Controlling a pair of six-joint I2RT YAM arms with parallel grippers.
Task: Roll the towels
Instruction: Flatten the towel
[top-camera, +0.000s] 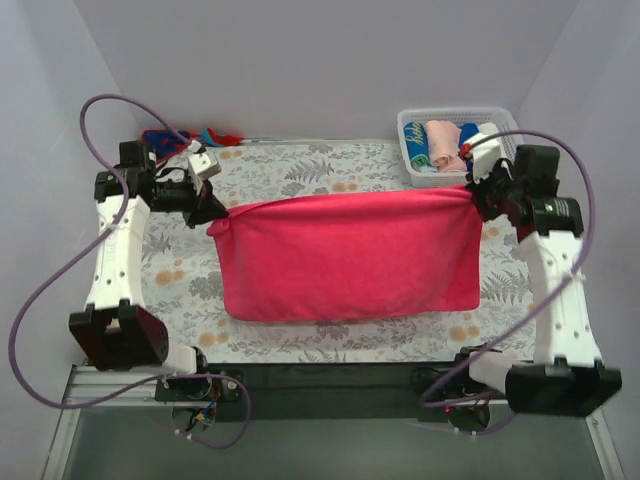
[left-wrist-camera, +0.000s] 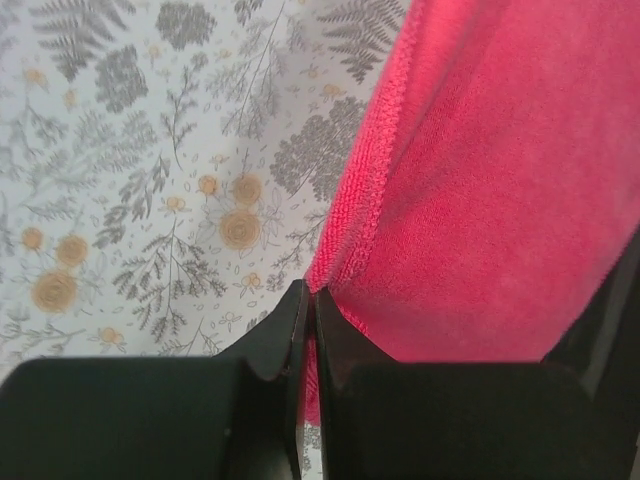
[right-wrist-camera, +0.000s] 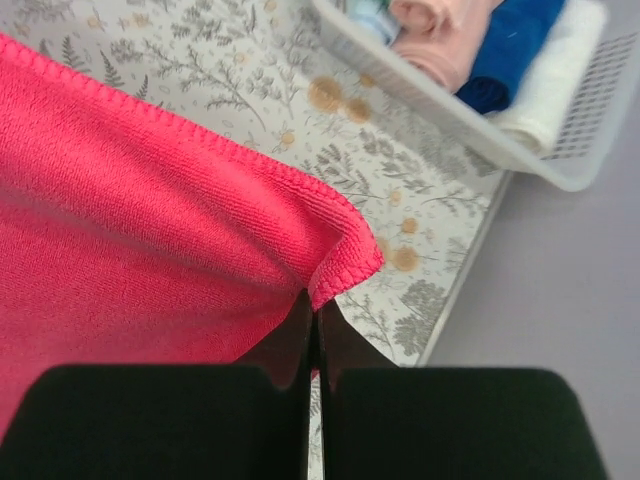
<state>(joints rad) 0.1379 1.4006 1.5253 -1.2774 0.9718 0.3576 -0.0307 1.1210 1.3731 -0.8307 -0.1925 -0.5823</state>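
Step in hand: spreading, before any rolling. Left gripper (top-camera: 212, 208) and right gripper (top-camera: 478, 195) are each pinched shut on a far corner of the hot-pink towel (top-camera: 350, 255). It stretches between them, its near part in the air above the floral table cloth (top-camera: 300, 170).

Next, likely: lay flat, release, regrip one edge.

White basket (top-camera: 450, 112) of rolled towels sits just beyond the right gripper. A red-and-blue towel (top-camera: 175, 137) lies beyond the left. Neither obstructs.
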